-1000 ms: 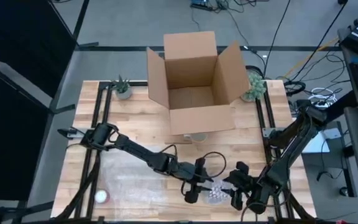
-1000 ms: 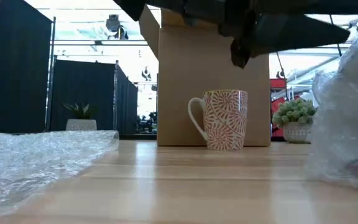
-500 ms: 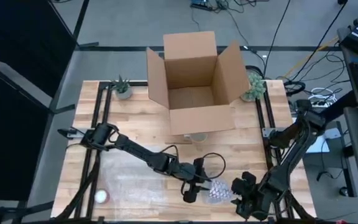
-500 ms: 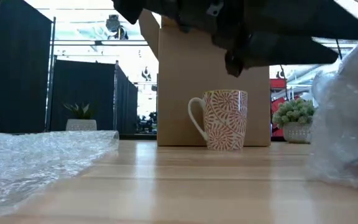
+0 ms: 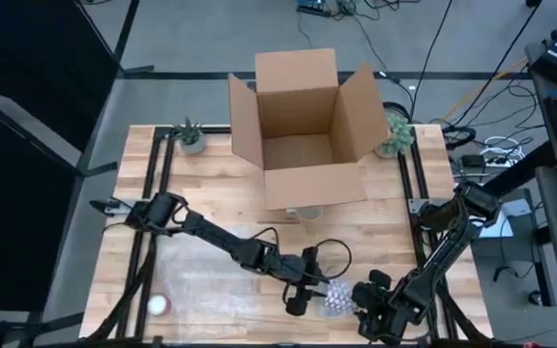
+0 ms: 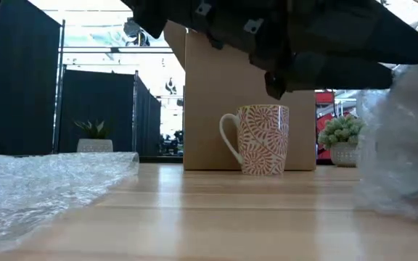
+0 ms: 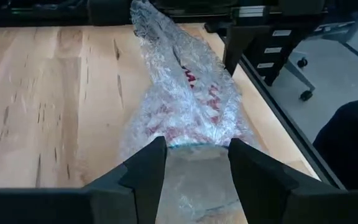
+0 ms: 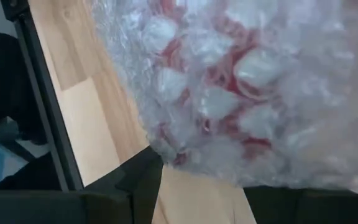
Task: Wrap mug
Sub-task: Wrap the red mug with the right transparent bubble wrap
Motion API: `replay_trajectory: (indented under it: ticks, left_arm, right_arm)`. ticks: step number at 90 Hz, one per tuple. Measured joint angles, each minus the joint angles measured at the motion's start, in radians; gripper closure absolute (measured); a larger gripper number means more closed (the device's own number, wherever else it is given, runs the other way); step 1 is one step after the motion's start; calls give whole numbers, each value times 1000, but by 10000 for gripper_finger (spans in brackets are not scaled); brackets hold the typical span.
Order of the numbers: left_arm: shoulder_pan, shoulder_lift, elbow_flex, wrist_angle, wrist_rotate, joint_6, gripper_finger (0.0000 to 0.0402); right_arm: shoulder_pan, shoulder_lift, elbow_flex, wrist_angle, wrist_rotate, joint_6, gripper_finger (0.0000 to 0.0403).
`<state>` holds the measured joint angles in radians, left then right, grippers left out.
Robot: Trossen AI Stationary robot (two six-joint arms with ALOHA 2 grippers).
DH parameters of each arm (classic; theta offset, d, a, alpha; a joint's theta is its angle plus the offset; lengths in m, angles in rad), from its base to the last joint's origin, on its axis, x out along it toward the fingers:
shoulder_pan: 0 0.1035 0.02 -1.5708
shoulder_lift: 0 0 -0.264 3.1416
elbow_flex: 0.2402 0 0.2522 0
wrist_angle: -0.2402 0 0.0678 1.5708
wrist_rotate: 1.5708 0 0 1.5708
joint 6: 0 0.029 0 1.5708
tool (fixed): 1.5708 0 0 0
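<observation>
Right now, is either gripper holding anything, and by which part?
The left gripper grips, between its jaws, one end of the clear bubble-wrap bundle with red pattern inside. The right gripper sits against it; its hold cannot be told.

No readable text, label, brand, number or sign in any view, so you have nothing to log. The cardboard box (image 5: 303, 126) shows you plain brown faces, unprinted. The mug (image 6: 260, 139) standing on the counter (image 6: 216, 217) carries only a red leaf pattern, no lettering. The bubble wrap (image 7: 185, 93) shows you red patches through the plastic, but no characters resolve there. Background room in the low view has red shapes beyond the box; you can't read them as writing.
</observation>
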<state>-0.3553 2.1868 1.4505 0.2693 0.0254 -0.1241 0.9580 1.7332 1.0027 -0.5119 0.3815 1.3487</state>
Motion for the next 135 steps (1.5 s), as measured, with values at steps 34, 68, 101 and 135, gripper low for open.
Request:
replay_trajectory:
  ticks: [34, 68, 101, 135]
  left_arm:
    - [1, -51, 49, -188, 11, 15, 238]
    - [-21, -104, 45, -359, -116, 105, 238]
    - [-23, -58, 54, -162, -138, 111, 238]
    - [-8, -68, 98, -238, -115, 106, 238]
  right_arm:
    - [-30, 68, 0, 30, 36, 0, 216]
    - [-33, 60, 0, 9, 20, -4, 216]
    - [-97, 111, -1, 111, 31, -98, 216]
    - [-176, 122, 1, 174, -24, -184, 216]
